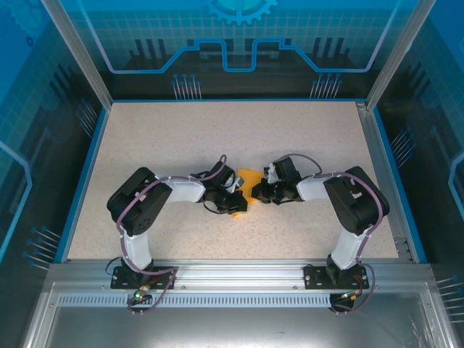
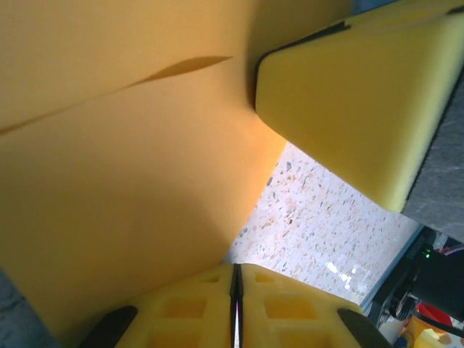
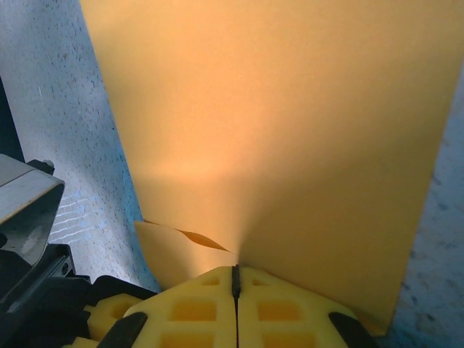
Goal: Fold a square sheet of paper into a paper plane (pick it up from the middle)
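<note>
Clenched on the paper [image 3: 275, 130] at mid table [image 1: 145, 145], left claw [image 2: 235, 284] and right claw [image 3: 235, 281] should draw it taut, then crease cleanly.

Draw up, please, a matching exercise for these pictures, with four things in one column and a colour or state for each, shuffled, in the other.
Things:
1. sheet of paper
2. table
3. border round the table
4. left gripper

Colours and states:
a. blue
b. shut on the paper
c. speckled beige
d. orange-yellow

Pairs: 1-d, 2-c, 3-a, 4-b.
</note>
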Action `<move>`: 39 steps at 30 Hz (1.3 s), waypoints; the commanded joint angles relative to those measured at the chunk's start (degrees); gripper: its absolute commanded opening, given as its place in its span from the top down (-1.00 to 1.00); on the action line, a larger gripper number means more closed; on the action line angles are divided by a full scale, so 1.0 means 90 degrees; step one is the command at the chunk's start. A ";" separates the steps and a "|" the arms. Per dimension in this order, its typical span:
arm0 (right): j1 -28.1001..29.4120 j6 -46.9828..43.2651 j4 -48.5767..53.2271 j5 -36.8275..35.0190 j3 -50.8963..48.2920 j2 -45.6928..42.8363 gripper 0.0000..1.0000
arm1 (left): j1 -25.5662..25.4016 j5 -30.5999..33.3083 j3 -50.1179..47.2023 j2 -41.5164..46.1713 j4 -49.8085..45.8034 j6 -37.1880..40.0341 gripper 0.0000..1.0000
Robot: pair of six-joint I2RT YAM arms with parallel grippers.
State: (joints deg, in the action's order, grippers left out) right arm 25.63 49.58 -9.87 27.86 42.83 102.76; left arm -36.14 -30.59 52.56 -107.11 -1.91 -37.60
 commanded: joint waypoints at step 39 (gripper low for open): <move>0.0024 -0.0132 0.0677 -0.0524 -0.0061 0.0092 0.87 | 0.0177 0.0560 -0.0577 0.1692 -0.0504 0.0232 0.74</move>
State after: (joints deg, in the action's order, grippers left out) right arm 25.63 48.42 -8.62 27.62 43.29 102.76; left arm -35.03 -25.69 44.14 -89.84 -7.88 -35.70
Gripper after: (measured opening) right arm 0.065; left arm 0.132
